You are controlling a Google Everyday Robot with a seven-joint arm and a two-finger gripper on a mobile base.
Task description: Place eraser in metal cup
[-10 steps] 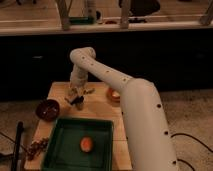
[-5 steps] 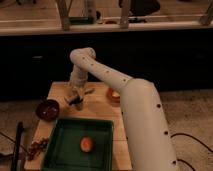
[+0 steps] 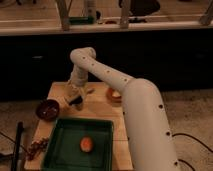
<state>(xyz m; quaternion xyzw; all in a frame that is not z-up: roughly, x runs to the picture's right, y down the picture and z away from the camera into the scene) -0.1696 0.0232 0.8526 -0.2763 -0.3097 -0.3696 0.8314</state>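
**Kid:** Where is your gripper?

**Me:** My gripper [image 3: 74, 98] hangs low over the far left part of the wooden table [image 3: 100, 107]. My long white arm [image 3: 135, 105] bends down to it.

**Kid:** Where is the metal cup?

**Me:** A small dark thing sits right under my fingers. I think that is the metal cup [image 3: 78, 105], but I cannot tell if I touch it.

**Kid:** And the eraser?

**Me:** I cannot pick it out.

**Kid:** What else is near?

**Me:** A dark brown bowl [image 3: 48, 109] sits left of my fingers. A green tray [image 3: 60, 150] lies nearer the front, with an orange thing [image 3: 86, 144] inside it.
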